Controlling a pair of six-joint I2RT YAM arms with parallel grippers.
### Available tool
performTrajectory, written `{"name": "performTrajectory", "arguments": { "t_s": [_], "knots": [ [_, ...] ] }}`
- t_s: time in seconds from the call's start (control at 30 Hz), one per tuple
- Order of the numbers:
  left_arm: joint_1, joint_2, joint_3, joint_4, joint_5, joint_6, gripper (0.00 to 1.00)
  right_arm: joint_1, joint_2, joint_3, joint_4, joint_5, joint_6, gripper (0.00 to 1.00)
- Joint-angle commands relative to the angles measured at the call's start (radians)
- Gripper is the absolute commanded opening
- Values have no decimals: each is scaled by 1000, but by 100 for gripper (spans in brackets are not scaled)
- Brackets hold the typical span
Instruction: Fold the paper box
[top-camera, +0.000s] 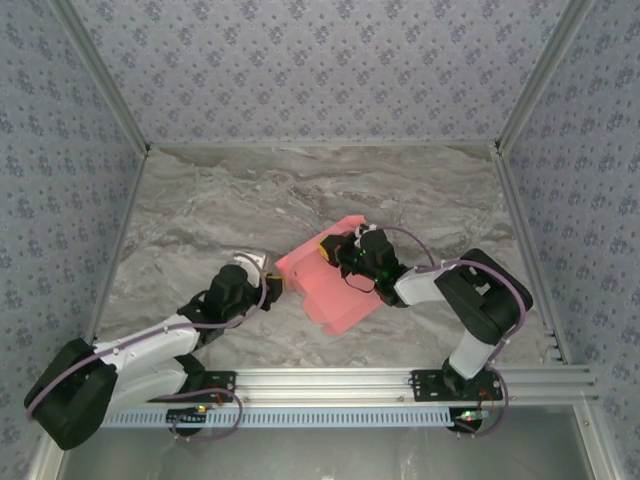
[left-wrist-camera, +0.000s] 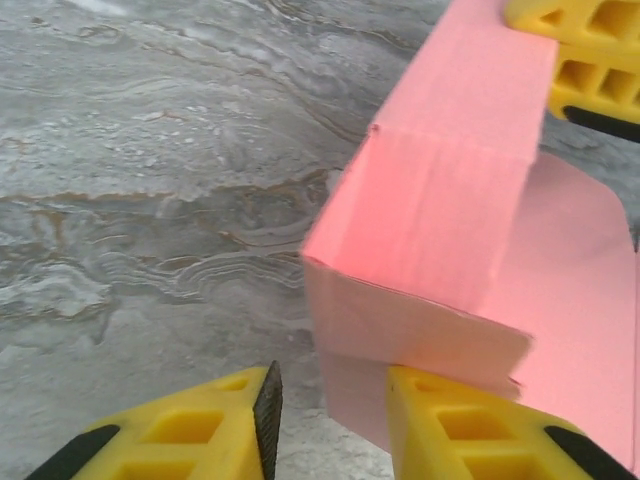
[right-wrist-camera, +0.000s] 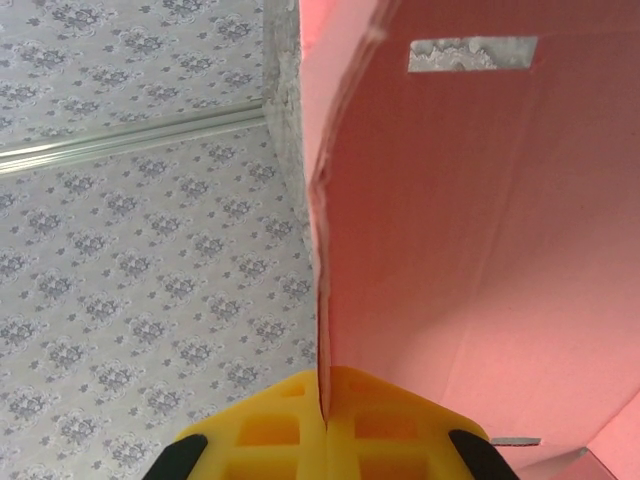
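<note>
The salmon-pink paper box (top-camera: 322, 292), partly folded, flaps loose, sits on the table (top-camera: 200, 205).

Paper box (top-camera: 328, 285) sits on the table (top-camera: 200, 210), about mid-width, toward the near half, between the two arms. Left gripper (top-camera: 272, 285) is just left of it, at its left corner; left wrist view has the box's bottom flap down between the fingers (left-wrist-camera: 450, 430). Right gripper (top-camera: 340, 252) is at the box's far side, on top of it, with a wall panel edge between its fingers (right-wrist-camera: 270, 430).
</note>
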Motion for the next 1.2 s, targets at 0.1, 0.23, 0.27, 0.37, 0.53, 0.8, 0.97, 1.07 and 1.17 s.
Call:
{"name": "performTrajectory", "arguments": {
  "t_s": [0.1,0.23,0.27,0.37,0.53,0.8,0.97,1.07,1.17],
  "knots": [
    [-13,29,62,58,87,76,26,-6,22,-30,66,-12,-23,0],
    [-17,54,94,41,135,115,17,-4,25,-40,84,-9,-22,0],
    [-20,62,101,40,137,117,16,-5,25,-44,88,-6,-21,0],
    [-30,82,107,65,152,127,15,-5,26,-52,103,-2,-21,0],
    [-43,115,119,105,173,132,14,-6,27,-57,112,3,-26,0],
    [-44,215,158,147,177,112,10,-7,39,-60,135,14,-25,0],
    [-44,257,171,180,183,87,9,-11,47,-56,131,0,-31,0],
    [-46,266,174,160,148,80,8,-13,60,-60,160,4,-29,0],
    [-61,257,170,113,40,70,9,-13,66,-61,173,10,-32,0]
  ]
}}
